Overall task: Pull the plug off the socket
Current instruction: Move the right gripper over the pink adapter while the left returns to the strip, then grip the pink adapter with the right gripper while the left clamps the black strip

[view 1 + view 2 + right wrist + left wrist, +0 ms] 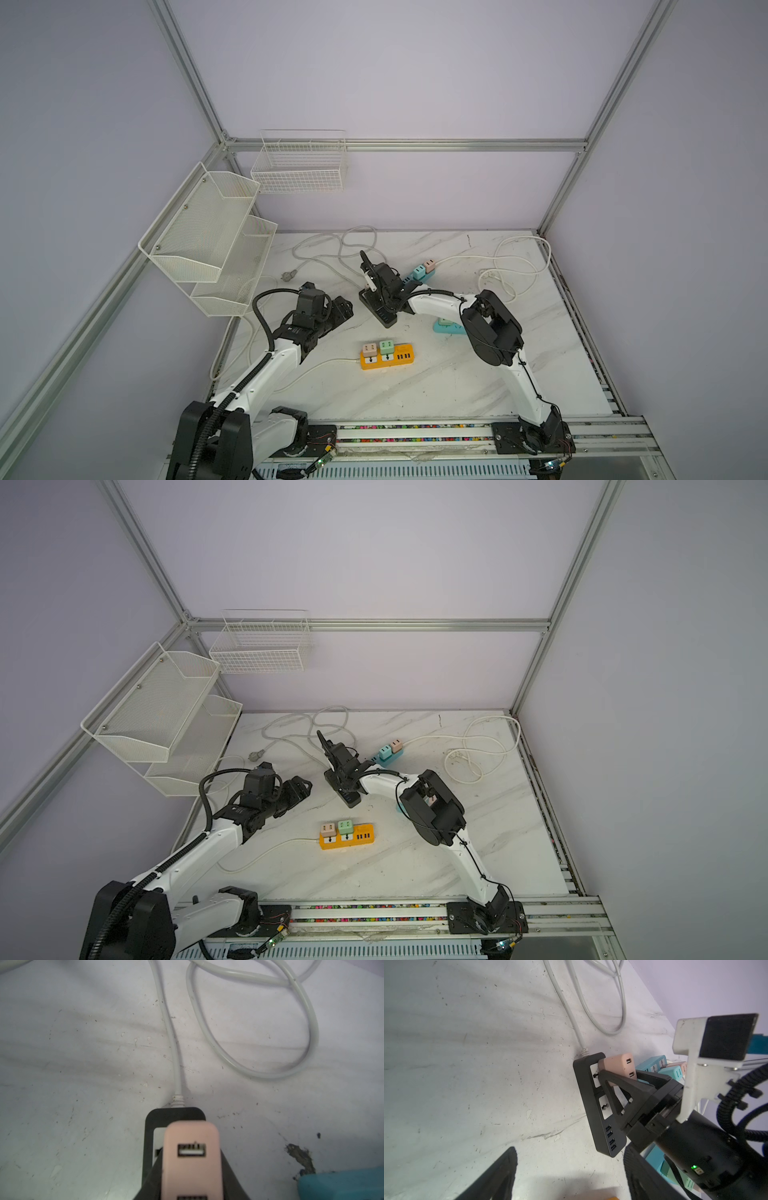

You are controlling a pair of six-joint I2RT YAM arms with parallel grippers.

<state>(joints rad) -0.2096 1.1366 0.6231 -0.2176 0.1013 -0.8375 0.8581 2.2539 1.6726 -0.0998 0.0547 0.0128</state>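
Left wrist view: right gripper (620, 1076) grips the pink plug (616, 1062), black socket strip (588, 1095) at its fingertips; left gripper (569, 1153) spread wide.

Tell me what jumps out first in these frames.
The right gripper is shut on the pink plug, which sits in the cord-end socket of the black power strip mid-table. Nearer the front edge lies a bright orange power strip carrying two more plugs. The left gripper hangs open to the left of the black strip, holding nothing.
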